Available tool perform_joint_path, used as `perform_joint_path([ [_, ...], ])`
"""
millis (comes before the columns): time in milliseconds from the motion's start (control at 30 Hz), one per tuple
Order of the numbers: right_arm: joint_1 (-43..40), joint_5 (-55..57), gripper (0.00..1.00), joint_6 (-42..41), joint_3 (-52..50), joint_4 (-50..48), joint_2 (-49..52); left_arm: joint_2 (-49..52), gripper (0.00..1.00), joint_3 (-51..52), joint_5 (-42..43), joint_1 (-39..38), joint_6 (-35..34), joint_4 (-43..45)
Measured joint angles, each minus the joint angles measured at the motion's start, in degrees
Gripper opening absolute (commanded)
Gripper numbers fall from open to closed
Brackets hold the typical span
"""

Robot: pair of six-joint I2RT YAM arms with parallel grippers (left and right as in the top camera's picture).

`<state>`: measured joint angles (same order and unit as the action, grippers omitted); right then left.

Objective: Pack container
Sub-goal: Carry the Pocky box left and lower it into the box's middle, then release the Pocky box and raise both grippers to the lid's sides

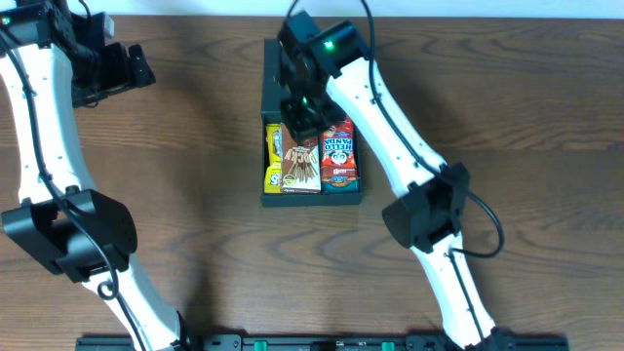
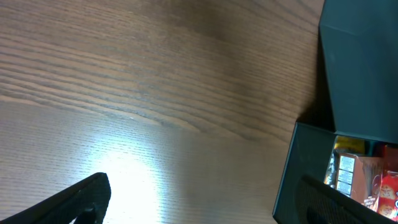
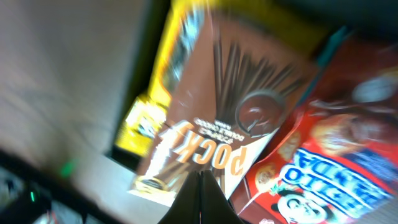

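The container [image 1: 312, 200] is a dark teal-grey box in the middle of the table, its flap lid [image 1: 272, 78] open at the far side. Inside lie a yellow pack [image 1: 273, 178], a brown Pocky box [image 1: 299, 166] tilted over it, and a red Hello Panda box [image 1: 339, 156]. My right gripper [image 1: 300, 125] hovers over the container's far half; in the right wrist view its fingers [image 3: 200, 193] are pressed together just above the Pocky box [image 3: 217, 106]. My left gripper [image 1: 136, 66] is open and empty at the far left; its wrist view shows the container's wall [image 2: 298, 168].
The wooden table [image 1: 175, 175] lies around the container. A black rail [image 1: 322, 342] runs along the front edge. The right arm's elbow [image 1: 427, 210] stands to the right of the container.
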<state>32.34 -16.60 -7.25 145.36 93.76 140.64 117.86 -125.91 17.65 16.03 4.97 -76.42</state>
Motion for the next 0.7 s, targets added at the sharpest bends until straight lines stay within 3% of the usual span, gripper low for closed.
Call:
perform_joint_path([
  [367, -1.1, -7.3, 0.05, 6.5, -14.8, -6.5, -0.3, 0.0, 0.95, 0.0, 0.0, 0.0, 0.0, 0.4],
  [700, -1.0, -8.3, 0.01, 7.1, -15.9, -5.8, -0.8, 0.0, 0.95, 0.0, 0.0, 0.0, 0.0, 0.4],
])
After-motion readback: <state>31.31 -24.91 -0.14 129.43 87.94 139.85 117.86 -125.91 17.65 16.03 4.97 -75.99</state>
